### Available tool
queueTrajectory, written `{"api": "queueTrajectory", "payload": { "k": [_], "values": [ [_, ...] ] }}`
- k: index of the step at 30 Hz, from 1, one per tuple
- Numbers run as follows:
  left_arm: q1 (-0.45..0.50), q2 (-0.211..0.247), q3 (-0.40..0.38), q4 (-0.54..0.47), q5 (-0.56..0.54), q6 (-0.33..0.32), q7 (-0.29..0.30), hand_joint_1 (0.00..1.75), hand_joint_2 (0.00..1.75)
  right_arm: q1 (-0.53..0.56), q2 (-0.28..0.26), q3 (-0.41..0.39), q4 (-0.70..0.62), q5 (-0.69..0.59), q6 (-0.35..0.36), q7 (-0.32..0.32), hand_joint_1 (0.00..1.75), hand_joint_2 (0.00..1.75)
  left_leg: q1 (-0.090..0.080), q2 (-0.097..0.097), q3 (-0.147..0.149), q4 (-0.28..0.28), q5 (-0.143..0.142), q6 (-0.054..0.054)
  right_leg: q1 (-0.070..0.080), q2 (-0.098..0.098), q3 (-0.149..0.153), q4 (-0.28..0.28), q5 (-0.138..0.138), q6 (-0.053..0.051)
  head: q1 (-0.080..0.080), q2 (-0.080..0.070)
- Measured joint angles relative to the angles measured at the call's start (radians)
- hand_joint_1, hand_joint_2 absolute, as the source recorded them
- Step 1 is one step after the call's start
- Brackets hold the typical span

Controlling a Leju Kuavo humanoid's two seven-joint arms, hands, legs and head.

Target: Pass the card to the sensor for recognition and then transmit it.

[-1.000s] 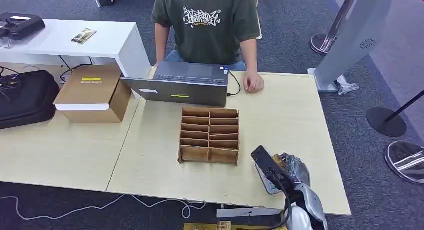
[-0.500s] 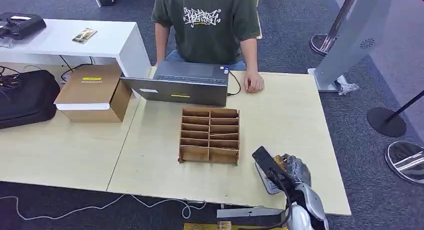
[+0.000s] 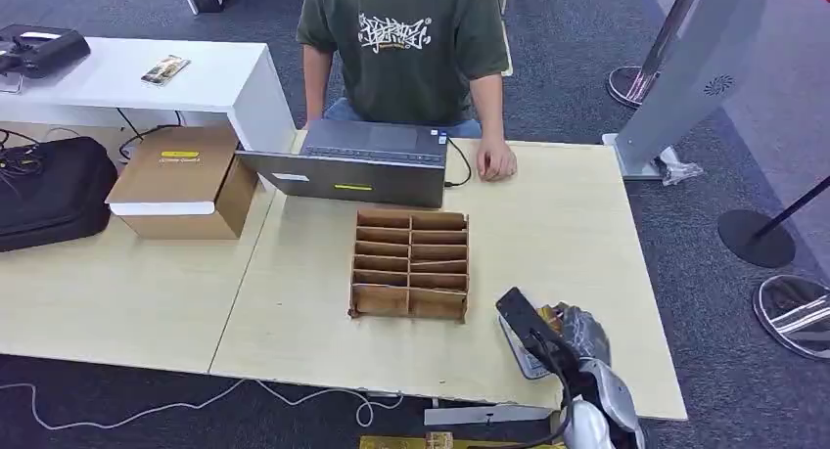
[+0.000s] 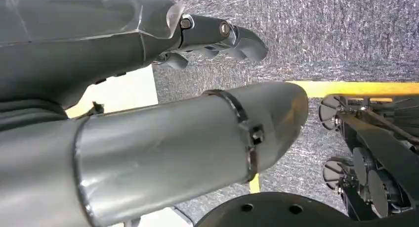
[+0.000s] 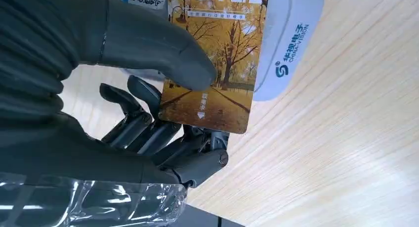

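A card printed with yellow autumn trees is pinched between the thumb and fingers of my right hand. It is held over a white card sensor on the light wood table. In the head view my right hand is at the table's near right corner, above the white sensor, and a sliver of the card shows. My left hand hangs beside my body over grey carpet and holds nothing.
A cardboard divider tray stands mid-table, left of my right hand. Behind it is a laptop, with a person seated there, one hand on the table. A cardboard box and black bag lie far left.
My right hand with the card has shifted slightly right and toward the table's near edge over the sensor. Nothing else has moved.
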Motion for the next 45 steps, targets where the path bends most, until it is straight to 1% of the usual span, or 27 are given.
{"api": "queueTrajectory", "payload": {
  "k": [25, 27, 30, 32, 40, 42, 45],
  "values": [
    [-0.009, 0.027, 0.0, 0.043, -0.012, 0.023, 0.004, 0.0, 0.0, 0.001, 0.005, -0.028, 0.027, -0.004, -0.005, -0.008, 1.75, 1.75, 0.0, 0.0, 0.002, 0.0, 0.0, 0.0, 0.0, 0.0, 0.002, 0.0, 0.0, 0.0, 0.0, 0.0],
    [-0.01, 0.029, 0.0, 0.048, -0.011, 0.027, 0.004, 0.0, 0.0, 0.005, 0.01, -0.032, 0.019, 0.001, -0.031, -0.025, 1.75, 1.75, 0.0, 0.0, 0.002, 0.0, 0.0, 0.0, 0.0, 0.0, 0.002, 0.0, 0.0, 0.0, 0.0, 0.0],
    [-0.009, 0.027, 0.0, 0.048, -0.001, 0.028, 0.001, 0.0, 0.0, 0.012, 0.021, -0.034, -0.02, 0.001, -0.153, -0.109, 1.75, 1.75, 0.0, 0.0, 0.002, 0.0, 0.0, 0.0, 0.0, 0.0, 0.002, 0.0, 0.0, 0.0, 0.0, 0.0],
    [-0.01, 0.026, 0.0, 0.048, 0.0, 0.025, -0.004, 0.0, 0.0, 0.012, 0.029, -0.034, -0.054, 0.001, -0.201, -0.144, 1.75, 1.75, 0.0, 0.0, 0.002, 0.0, 0.0, 0.0, 0.0, 0.0, 0.002, 0.0, 0.0, 0.0, 0.0, 0.0],
    [-0.01, 0.021, 0.0, 0.048, 0.01, 0.026, -0.004, 0.0, 0.0, 0.03, 0.039, -0.014, -0.182, 0.025, -0.249, -0.199, 1.75, 1.75, 0.0, 0.0, 0.001, 0.0, 0.0, 0.0, 0.0, 0.0, 0.002, 0.0, 0.0, 0.0, 0.0, 0.0],
    [-0.01, 0.021, 0.0, 0.048, 0.013, 0.03, -0.004, 0.0, 0.0, 0.031, 0.039, -0.004, -0.198, 0.042, -0.275, -0.208, 1.75, 1.75, 0.0, 0.0, 0.001, 0.0, 0.0, 0.0, 0.0, 0.0, 0.002, 0.0, 0.0, 0.0, 0.0, 0.0],
    [-0.01, 0.019, 0.0, 0.048, 0.016, 0.03, -0.005, 0.0, 0.0, 0.032, 0.039, 0.012, -0.219, 0.089, -0.34, -0.219, 1.75, 1.75, 0.0, 0.0, 0.001, 0.0, 0.0, 0.0, 0.0, 0.0, 0.002, 0.0, 0.0, 0.0, 0.0, 0.0]
  ]
}}
